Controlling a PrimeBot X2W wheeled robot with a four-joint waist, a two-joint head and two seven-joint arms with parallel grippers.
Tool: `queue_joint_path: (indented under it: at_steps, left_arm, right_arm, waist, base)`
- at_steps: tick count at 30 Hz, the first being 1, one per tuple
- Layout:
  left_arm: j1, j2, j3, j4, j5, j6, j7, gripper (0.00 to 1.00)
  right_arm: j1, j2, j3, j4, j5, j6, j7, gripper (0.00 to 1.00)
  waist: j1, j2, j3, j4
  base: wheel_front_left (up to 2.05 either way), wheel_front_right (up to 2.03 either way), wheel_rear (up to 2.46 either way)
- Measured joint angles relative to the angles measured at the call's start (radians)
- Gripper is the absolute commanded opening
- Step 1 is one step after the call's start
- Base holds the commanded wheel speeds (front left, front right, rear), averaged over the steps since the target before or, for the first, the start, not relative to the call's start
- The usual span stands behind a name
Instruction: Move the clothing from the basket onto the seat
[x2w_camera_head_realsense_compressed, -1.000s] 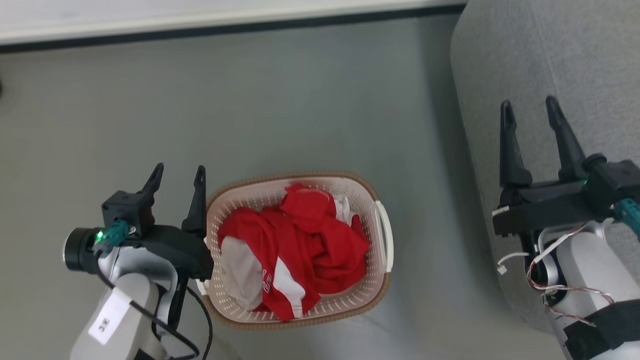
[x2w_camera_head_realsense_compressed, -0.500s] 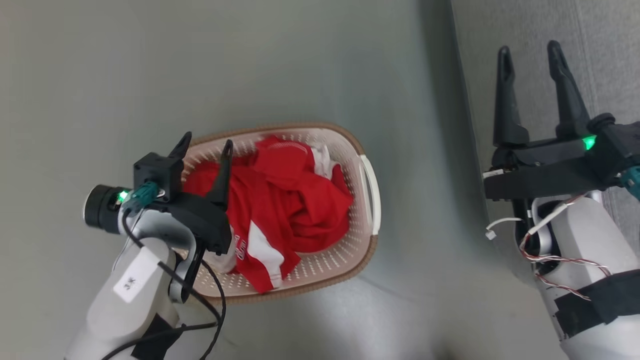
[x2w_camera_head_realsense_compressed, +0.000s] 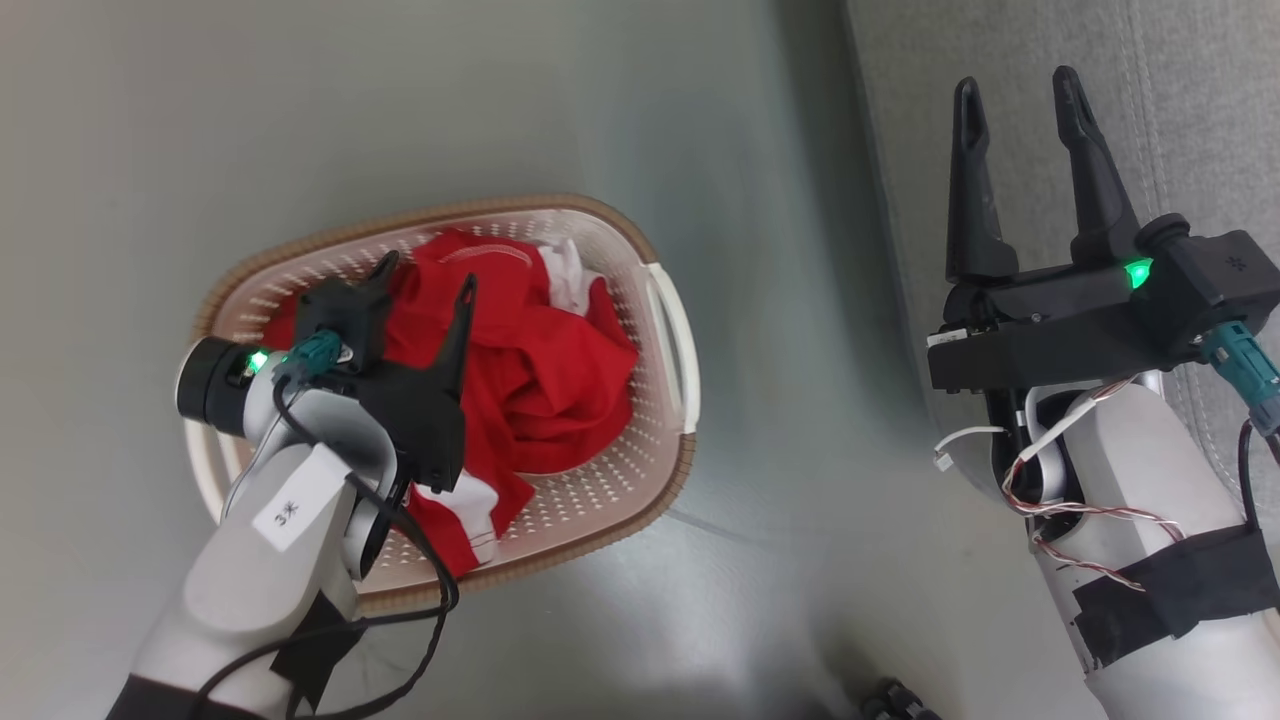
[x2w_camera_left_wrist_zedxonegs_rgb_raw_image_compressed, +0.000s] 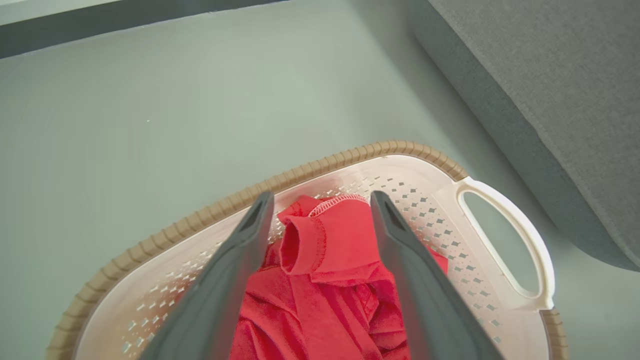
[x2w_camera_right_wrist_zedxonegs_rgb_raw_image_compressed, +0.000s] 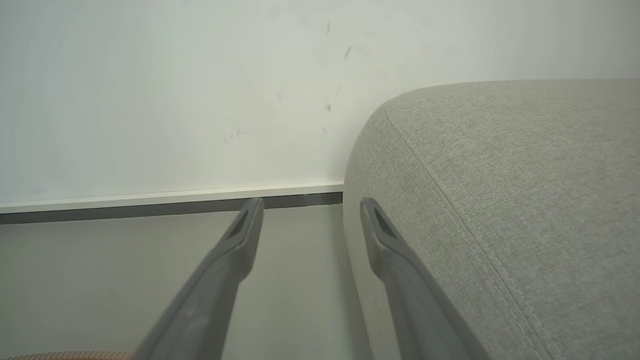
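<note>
Soft, even indoor light, pale sheen on the floor (x2w_camera_head_realsense_compressed: 640, 610) beside the basket (x2w_camera_head_realsense_compressed: 590, 490), dim shadow band along the sofa (x2w_camera_head_realsense_compressed: 1180, 100) base, wall (x2w_camera_right_wrist_zedxonegs_rgb_raw_image_compressed: 150, 100) washed bright, jaws blurred near both wrist lenses, slight wide-angle bending at edges, head view sharp

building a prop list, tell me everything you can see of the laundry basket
The basket is an oval tub of cream-white plastic, its sides pierced with small holes, topped by a brown woven-look rim and a looped white handle at each end. It stands upright on the grey floor beside the grey sofa, apart from it. Crumpled red and white clothing lies inside. The open left gripper hangs over it.
</note>
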Motion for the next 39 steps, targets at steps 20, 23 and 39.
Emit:
queue_joint_path:
  at_steps: [20, 23, 39]
  left_arm:
    - [-0.12, -0.037, -0.023, 0.234, 0.023, 0.012, 0.077, 1.0]
    - [-0.138, -0.038, -0.022, 0.265, 0.025, 0.025, 0.096, 1.0]
    - [-0.213, -0.052, -0.03, 0.415, 0.05, 0.054, 0.176, 0.85]
  right_arm:
    - [-0.027, 0.028, 0.007, 0.021, -0.001, 0.001, -0.001, 1.0]
    - [-0.035, 0.031, 0.009, 0.02, -0.002, 0.002, -0.003, 1.0]
    - [-0.048, 0.04, 0.01, 0.021, -0.004, 0.011, -0.008, 1.0]
  waist:
    - [-0.0001, -0.0001, 0.082, -0.065]
    - [-0.0001, -0.0001, 0.09, -0.068]
    - [0.0, -0.0001, 0.133, -0.076]
  base:
    - [0.0, 0.0, 0.0]
    - [0.0, 0.0, 0.0]
    - [0.0, 0.0, 0.0]
